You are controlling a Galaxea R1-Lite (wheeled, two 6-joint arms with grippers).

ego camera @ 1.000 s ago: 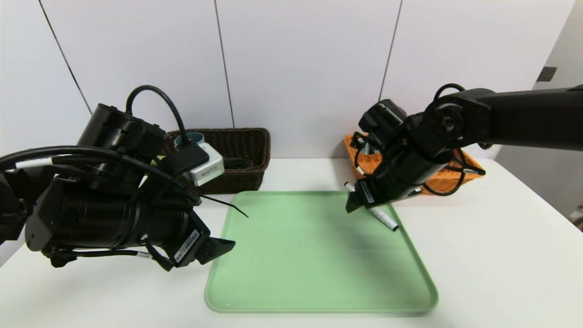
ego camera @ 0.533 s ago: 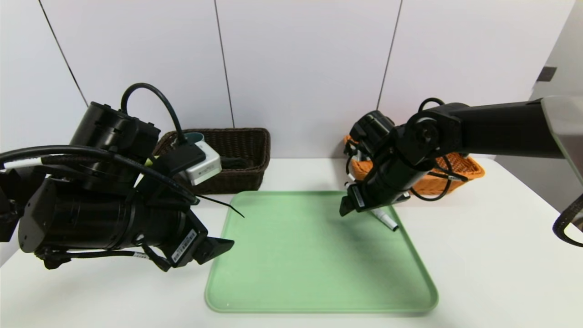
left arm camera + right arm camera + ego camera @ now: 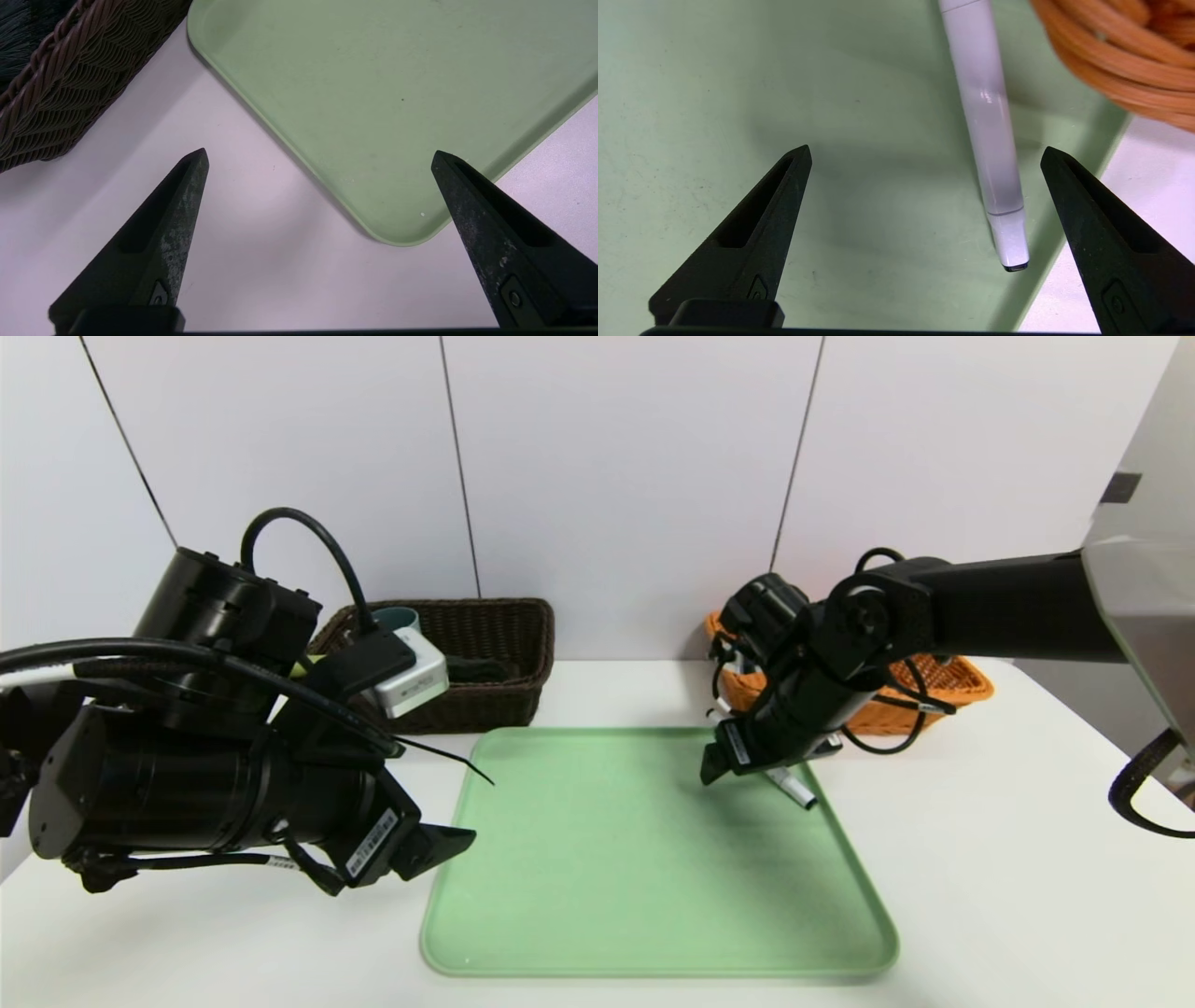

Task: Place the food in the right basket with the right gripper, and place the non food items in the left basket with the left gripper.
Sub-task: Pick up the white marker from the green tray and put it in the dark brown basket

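1. The right gripper [image 3: 738, 767] has been lowered and brought slightly inward over the last second, and now hangs over the far right corner of the green tray [image 3: 653, 859]. Its fingers [image 3: 752, 224] are spread wide, nothing held.
2. The white marker [image 3: 990, 140] is seen lying between the spread fingers in the right wrist view, nearer one finger than the other and touched by neither. It rests on the tray near the right rim, just beside the right basket [image 3: 943, 686].
3. Judgement: the marker is a non-food item meant for the left basket [image 3: 504, 644] and the left gripper, so a pickup by the right arm would be at odds with the task as stated.
4. The left gripper [image 3: 320, 156] has been kept in place beside the tray's near left corner, fingers spread, nothing held.
5. A blue-grey cup [image 3: 397, 616] is partly seen in the left basket behind the left arm. The brush cannot be made out with certainty. No bun is visible; the right basket's inside is mostly hidden by the right arm.
6. White labels are seen on both grippers and faint print on a grey-white wrist module [image 3: 411, 674]; none can be read.
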